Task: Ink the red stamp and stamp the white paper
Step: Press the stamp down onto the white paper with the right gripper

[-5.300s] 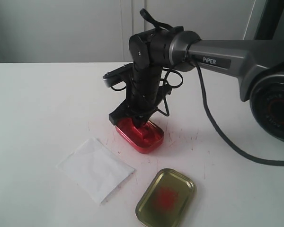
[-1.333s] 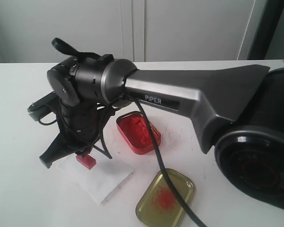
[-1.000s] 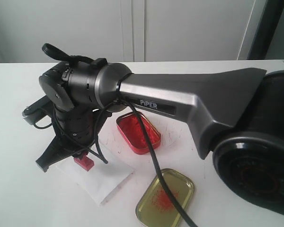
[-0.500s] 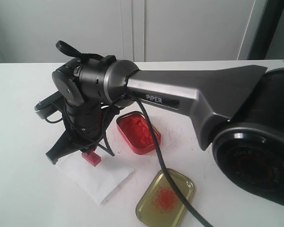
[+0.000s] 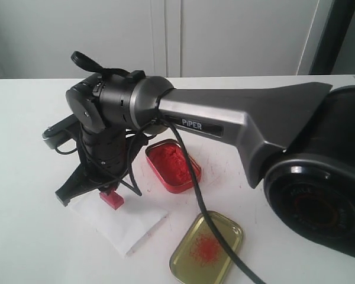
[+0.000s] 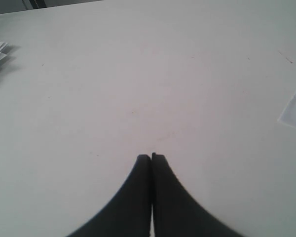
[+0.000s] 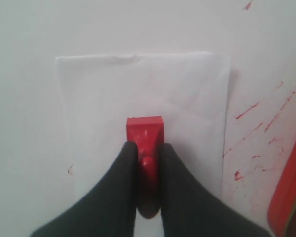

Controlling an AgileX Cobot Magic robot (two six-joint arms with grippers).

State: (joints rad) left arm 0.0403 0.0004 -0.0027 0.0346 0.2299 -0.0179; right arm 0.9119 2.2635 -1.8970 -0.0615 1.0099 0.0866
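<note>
My right gripper (image 7: 147,148) is shut on the narrow handle of the red stamp (image 7: 145,131). The stamp (image 5: 112,199) points down at the white paper (image 5: 121,220), over the sheet's middle; whether it touches the sheet I cannot tell. In the right wrist view the white paper (image 7: 113,98) spreads beneath the stamp's square base. My left gripper (image 6: 151,158) is shut with nothing in it, over bare table, and does not show in the exterior view.
The red tin of ink paste (image 5: 173,165) stands open just right of the stamp. A gold tin lid (image 5: 206,247) with a red smear lies at the front. Red ink specks (image 7: 259,143) mark the white table (image 5: 23,236). The big right arm (image 5: 236,124) crosses the scene.
The right arm carried the stamp from the ink tin leftward to over the paper. In the last second it shifted slightly right and lifted a little; since half a second ago it barely moved.
</note>
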